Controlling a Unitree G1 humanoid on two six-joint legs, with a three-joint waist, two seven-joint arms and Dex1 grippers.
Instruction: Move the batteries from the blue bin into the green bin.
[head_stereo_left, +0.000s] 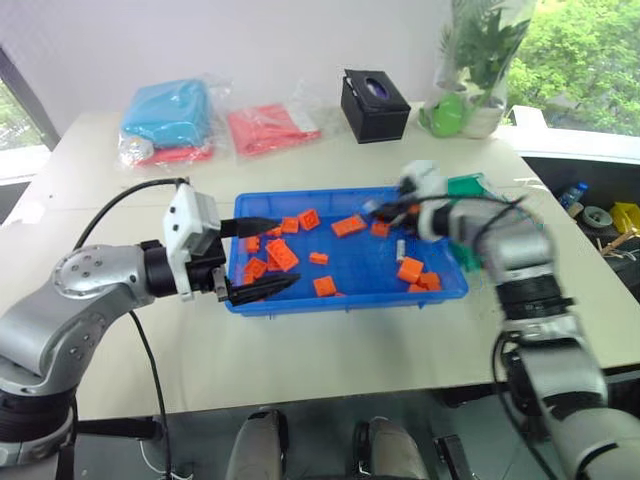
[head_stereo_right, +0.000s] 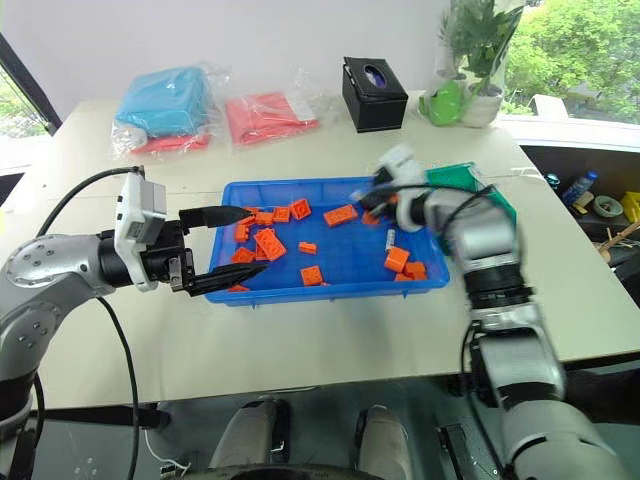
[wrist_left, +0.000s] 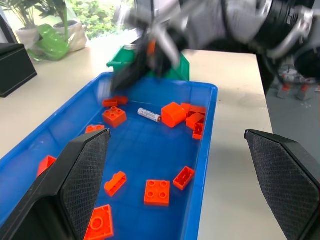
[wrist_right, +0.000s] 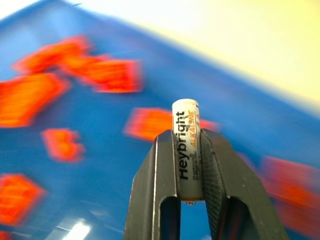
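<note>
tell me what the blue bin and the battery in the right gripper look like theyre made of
Blue bin: likely moulded plastic, glossy, with light glinting off its floor. Battery clamped in the right gripper: probably a metal cell in a smooth white printed wrapper, judging by its lettering.

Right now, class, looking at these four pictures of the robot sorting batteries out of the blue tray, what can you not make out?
- Inside of the small deep green plastic bin: hidden by the right arm in every view.
- Right hand: motion-blurred in the eye views.
- Gripped sides of the held silvery-white battery: covered by the fingers, right wrist view.
- Near corner of the wide blue plastic tray: cut off by the left wrist view's edge.
</note>
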